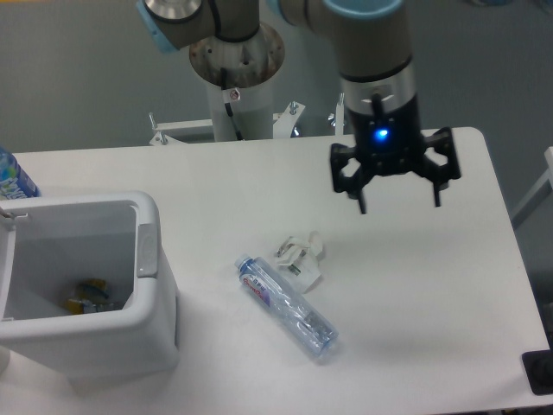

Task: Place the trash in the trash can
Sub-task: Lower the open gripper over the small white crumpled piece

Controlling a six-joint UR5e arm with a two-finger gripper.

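Two pieces of trash lie on the white table near its middle. One is a crumpled white wrapper (300, 257). Touching its lower left side is a clear crushed plastic bottle (285, 307) with a red-and-blue label, lying diagonally. The trash can (151, 285), a white boxy bin with a grey-white tab on its right wall, stands at the left front. My gripper (399, 206) hangs open above the table, up and to the right of the wrapper, with nothing between its fingers.
Some yellow and dark scraps (89, 296) lie inside the bin. A blue-labelled bottle (13, 179) shows at the far left edge behind the bin. The robot's base column (237, 86) stands at the back. A dark object (540, 372) sits at the right front corner.
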